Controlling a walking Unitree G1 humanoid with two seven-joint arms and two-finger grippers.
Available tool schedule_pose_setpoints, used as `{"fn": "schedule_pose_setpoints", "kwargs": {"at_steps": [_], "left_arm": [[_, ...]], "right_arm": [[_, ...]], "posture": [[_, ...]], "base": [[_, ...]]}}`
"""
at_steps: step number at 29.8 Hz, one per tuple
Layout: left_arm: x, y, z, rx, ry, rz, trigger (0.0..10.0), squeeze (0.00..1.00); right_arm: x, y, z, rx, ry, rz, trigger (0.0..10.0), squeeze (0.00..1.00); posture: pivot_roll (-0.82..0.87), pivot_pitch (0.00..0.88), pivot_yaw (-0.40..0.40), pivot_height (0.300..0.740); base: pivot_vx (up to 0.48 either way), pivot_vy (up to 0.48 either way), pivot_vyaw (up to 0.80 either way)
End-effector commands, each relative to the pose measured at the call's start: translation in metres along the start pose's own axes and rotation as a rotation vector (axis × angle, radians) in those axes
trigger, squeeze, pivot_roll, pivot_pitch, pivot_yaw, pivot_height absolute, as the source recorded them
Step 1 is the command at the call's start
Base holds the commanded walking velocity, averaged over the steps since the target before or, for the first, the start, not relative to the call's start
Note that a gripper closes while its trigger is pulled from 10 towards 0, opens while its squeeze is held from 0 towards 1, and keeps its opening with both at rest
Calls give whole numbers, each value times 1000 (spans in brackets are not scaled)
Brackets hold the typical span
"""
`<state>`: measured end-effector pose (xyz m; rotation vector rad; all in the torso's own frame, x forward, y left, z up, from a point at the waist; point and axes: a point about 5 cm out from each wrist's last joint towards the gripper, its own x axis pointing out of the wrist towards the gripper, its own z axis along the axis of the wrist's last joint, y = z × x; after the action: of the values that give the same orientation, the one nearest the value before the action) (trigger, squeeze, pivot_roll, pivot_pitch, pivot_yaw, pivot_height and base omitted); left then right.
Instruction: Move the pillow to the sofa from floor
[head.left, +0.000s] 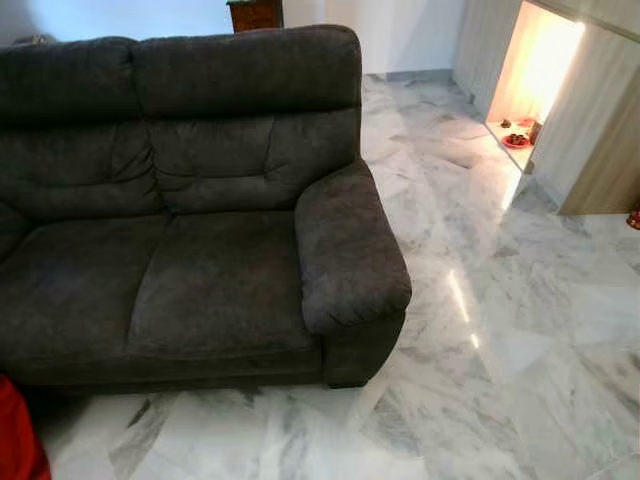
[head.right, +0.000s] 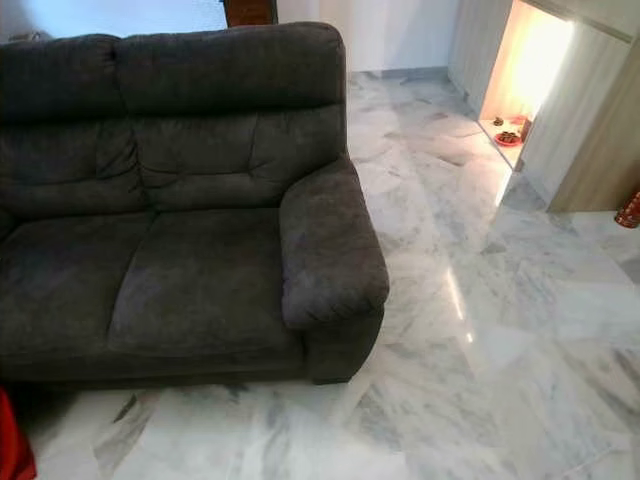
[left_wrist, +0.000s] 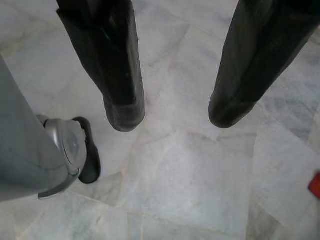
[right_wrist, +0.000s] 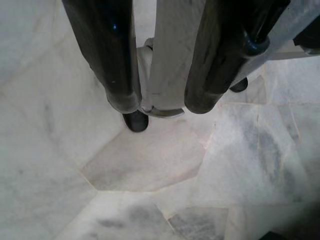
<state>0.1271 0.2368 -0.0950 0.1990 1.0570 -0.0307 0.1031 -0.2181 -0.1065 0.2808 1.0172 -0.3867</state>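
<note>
White marble floor (head.left: 500, 330) — a lit wall niche (head.left: 535, 70) holds small red items.

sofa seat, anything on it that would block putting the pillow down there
Nothing visible does. Both seat cushions of the sofa are bare, and the floor in front of it shows only marble. A red thing, likely the pillow, sits at the sofa's front left corner. Both claws hang open over the floor.

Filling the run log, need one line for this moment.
pillow: red, floor, left of sofa | seats bare | left gripper: open, moving | right gripper: open, moving
</note>
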Motion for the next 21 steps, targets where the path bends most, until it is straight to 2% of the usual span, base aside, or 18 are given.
{"fn": "schedule_pose_setpoints", "kwargs": {"at_steps": [1, 9, 21], "left_arm": [[-2, 1, -8, 4, 28, 2, 10000, 0], [1, 4, 3, -2, 11, 1, 10000, 0], [1, 8, 8, -13, -10, 0, 10000, 0]], "right_arm": [[-1, 2, -7, 8, 30, 6, 10000, 0], [0, 5, -7, 11, 31, 11, 10000, 0], [-1, 8, -9, 12, 39, 19, 10000, 0]], "posture": [[-24, 62, 91, 740], [-21, 63, 94, 740], [-19, 65, 96, 740]], "base": [[0, 266, 0], [0, 267, 0], [0, 295, 0]]}}
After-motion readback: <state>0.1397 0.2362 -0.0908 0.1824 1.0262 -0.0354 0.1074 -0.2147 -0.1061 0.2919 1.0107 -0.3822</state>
